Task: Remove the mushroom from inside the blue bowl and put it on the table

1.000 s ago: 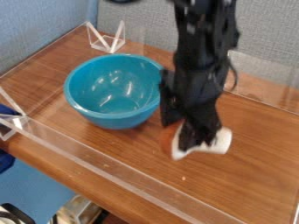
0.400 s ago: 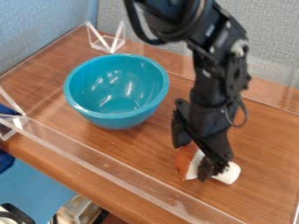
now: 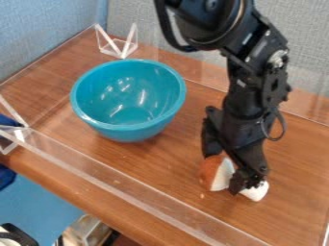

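- Seeing the mushroom (image 3: 214, 173) out of the bowl (image 3: 126, 101) and down at the table (image 3: 141, 168), right of the bowl in the view and nearer the front, well apart from it
- Lying on its side, by the look of it, with the orange cap toward the left of the view and the white stem toward the lower right
- Partly hidden behind the dark claw (image 3: 232, 165), with some orange showing at one side and the white end poking out at the other
- Hanging low over the mushroom with the claw, fingers pointing down and reaching around it or just in front of it
- Cannot tell whether released or clenched on the mushroom, with the dark fingers overlapping it and no clear view of the contact
- Coming down from the top of the view with the black arm (image 3: 218, 24), a cable looping beside the claw
- Looking into the bowl from above, turquoise, upright on the table, with nothing visible inside
- Running along the near side of the table, a clear wall (image 3: 141, 197)
- Standing behind the bowl, near the far corner, a small white frame (image 3: 117, 40)
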Action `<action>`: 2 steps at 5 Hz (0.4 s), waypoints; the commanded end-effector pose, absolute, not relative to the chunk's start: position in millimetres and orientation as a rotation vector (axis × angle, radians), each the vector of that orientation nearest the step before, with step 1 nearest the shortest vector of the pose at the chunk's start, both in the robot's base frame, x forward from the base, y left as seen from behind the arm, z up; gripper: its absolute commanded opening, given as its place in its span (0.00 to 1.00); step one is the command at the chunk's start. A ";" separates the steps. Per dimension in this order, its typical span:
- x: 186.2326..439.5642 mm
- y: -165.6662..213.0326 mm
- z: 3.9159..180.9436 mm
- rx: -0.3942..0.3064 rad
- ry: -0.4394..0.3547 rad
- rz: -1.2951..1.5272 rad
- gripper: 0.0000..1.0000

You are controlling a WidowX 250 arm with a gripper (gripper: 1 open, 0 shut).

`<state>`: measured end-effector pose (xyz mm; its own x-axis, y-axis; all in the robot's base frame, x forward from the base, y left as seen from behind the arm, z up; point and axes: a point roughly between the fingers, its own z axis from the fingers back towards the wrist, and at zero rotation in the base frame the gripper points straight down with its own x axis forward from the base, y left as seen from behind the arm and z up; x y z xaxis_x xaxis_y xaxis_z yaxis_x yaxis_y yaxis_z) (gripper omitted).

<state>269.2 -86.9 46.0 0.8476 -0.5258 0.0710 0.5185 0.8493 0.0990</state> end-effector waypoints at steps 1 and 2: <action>281.9 -93.3 55.7 0.079 -0.157 -0.552 1.00; 287.9 -95.3 54.2 0.082 -0.169 -0.550 1.00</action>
<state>279.7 -89.7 43.6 0.8512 -0.5164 0.0940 0.5065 0.8551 0.1111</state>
